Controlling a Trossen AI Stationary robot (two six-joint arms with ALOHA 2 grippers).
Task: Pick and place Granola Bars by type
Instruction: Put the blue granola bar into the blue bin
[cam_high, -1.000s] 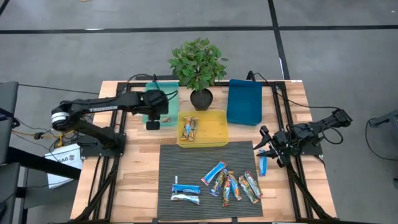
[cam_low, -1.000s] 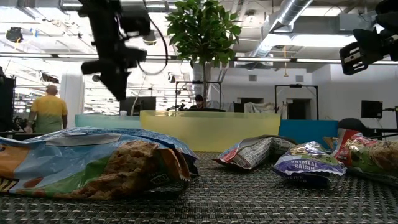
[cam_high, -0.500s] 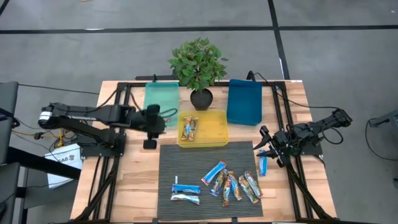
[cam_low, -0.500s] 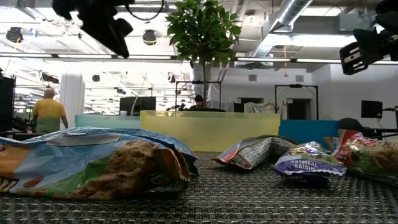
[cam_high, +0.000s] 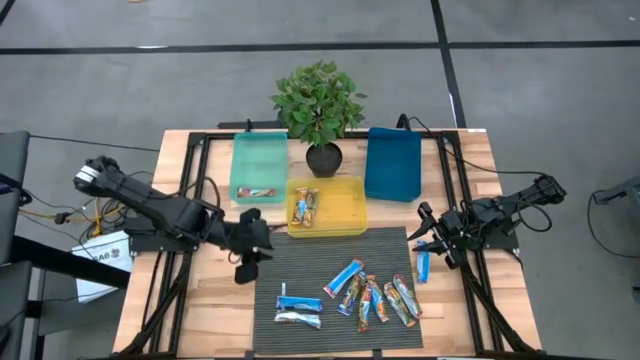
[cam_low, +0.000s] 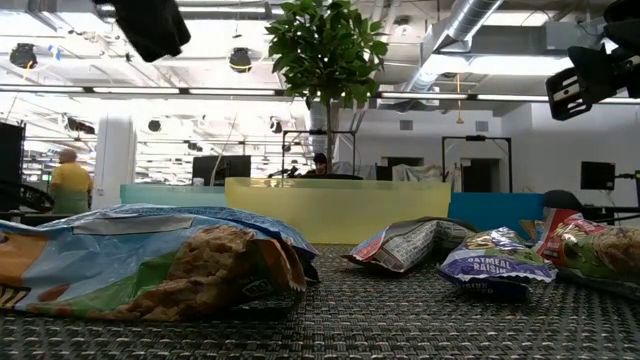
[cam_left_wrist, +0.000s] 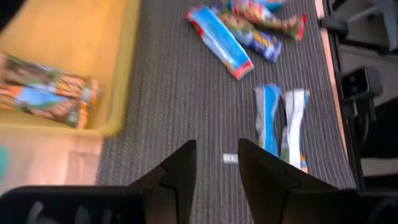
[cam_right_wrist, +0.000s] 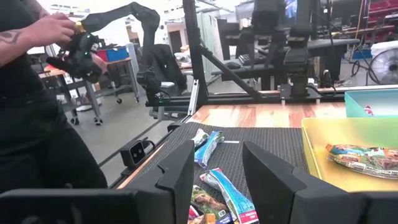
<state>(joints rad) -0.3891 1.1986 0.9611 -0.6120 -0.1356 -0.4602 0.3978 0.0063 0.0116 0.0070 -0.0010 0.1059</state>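
I have the left claw (cam_high: 246, 262) hovering over the wooden slatted table (cam_high: 200, 310), just off the left edge of the dark ribbed mat (cam_high: 310, 250); from its wrist camera the two dark fingers (cam_left_wrist: 180, 171) stand a narrow gap apart with nothing between them. The right claw (cam_high: 422, 232) sits at the mat's right edge, fingers likewise parted and empty, with one blue-wrapped granola bar (cam_high: 423, 265) lying on the wood just beside it. Most of the shiny-wrapped granola bars (cam_high: 372, 295) lie loose on the mat: a blue-and-white pair (cam_high: 298, 310) near its front left, the rest clustered toward the front right. Two green-orange bars (cam_high: 305, 205) rest in the yellow plastic tray (cam_high: 345, 200), and one reddish bar (cam_high: 256, 192) lies in the teal tray (cam_high: 255, 155). The dark blue tray (cam_high: 393, 160) stands to the right of the potted green plant (cam_high: 318, 100).
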